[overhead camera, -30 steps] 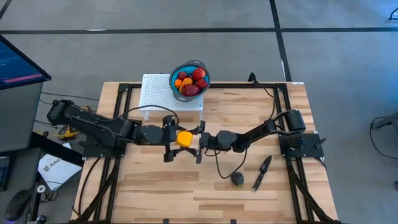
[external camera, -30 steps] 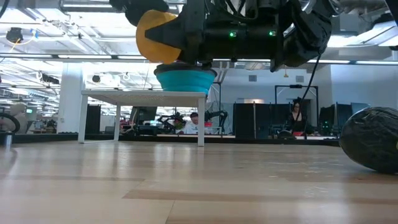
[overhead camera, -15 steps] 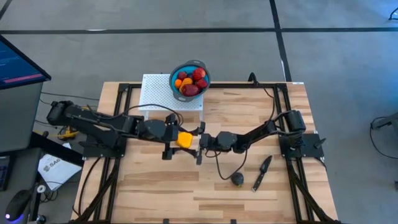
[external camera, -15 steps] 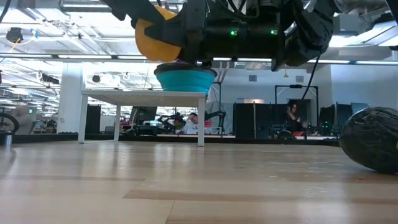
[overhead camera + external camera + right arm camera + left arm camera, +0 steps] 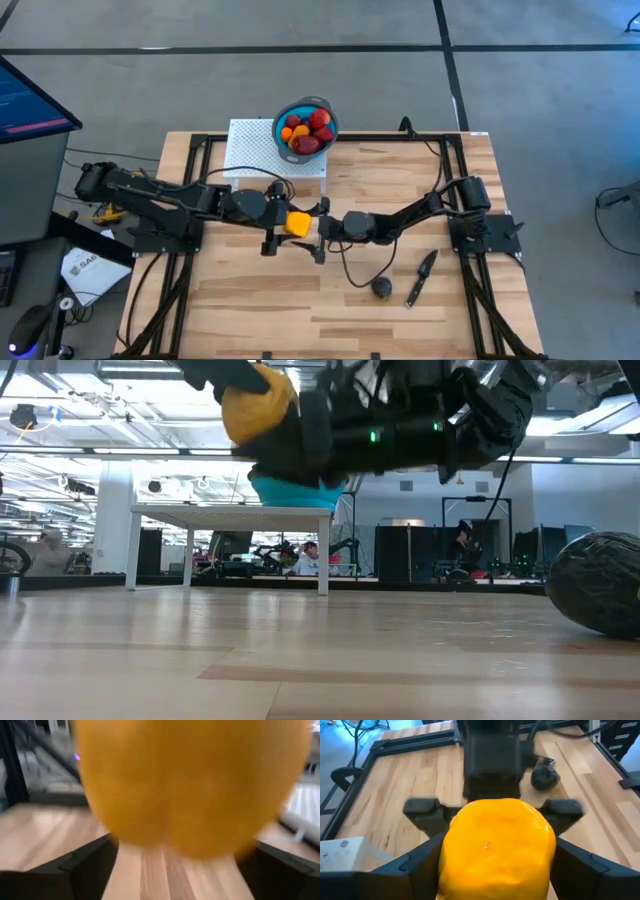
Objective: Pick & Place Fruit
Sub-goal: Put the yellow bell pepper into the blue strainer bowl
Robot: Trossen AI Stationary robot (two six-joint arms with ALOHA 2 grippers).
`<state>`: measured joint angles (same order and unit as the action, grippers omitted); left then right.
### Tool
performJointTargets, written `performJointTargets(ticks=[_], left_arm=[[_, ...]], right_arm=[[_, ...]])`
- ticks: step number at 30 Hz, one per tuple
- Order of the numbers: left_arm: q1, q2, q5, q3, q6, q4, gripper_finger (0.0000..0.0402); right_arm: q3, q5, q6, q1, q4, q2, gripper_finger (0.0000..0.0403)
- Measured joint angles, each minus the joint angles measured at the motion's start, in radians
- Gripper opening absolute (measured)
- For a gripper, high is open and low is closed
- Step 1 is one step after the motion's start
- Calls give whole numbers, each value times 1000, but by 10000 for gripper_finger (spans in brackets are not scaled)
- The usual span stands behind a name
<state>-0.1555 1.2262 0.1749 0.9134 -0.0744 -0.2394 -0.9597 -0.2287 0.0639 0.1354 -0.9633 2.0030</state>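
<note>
Midair, yellow fruit [image 5: 297,222] sits between both grippers' jaws

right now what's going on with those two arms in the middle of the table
The two arms meet mid-table around a large yellow fruit, held up off the wood in what looks like a handover. The left gripper has its fingers against the fruit's sides; the right gripper stands open around it. The blue bowl already holds several fruits, and a dark fruit lies by the knife.
</note>
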Motion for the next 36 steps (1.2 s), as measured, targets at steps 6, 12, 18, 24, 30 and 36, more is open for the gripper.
performJointTargets(ticks=[6,12,18,24,30,36], left_arm=[[-15,1,0,-1,13,-13,285],[-61,-27,0,1,91,-17,285],[-67,-138,131,1,99,102,285],[137,-196,326,3,22,254,285],[523,-144,204,3,5,328,285],[744,-43,-52,3,84,389,285]], right_arm=[[0,-7,-81,-3,185,-21,374],[-1,-32,-165,17,451,-62,339],[-1,-34,-196,54,452,-50,321],[0,-35,-185,60,335,-50,318],[-1,-36,-161,39,267,-50,317],[-1,-35,-159,14,270,-50,317]])
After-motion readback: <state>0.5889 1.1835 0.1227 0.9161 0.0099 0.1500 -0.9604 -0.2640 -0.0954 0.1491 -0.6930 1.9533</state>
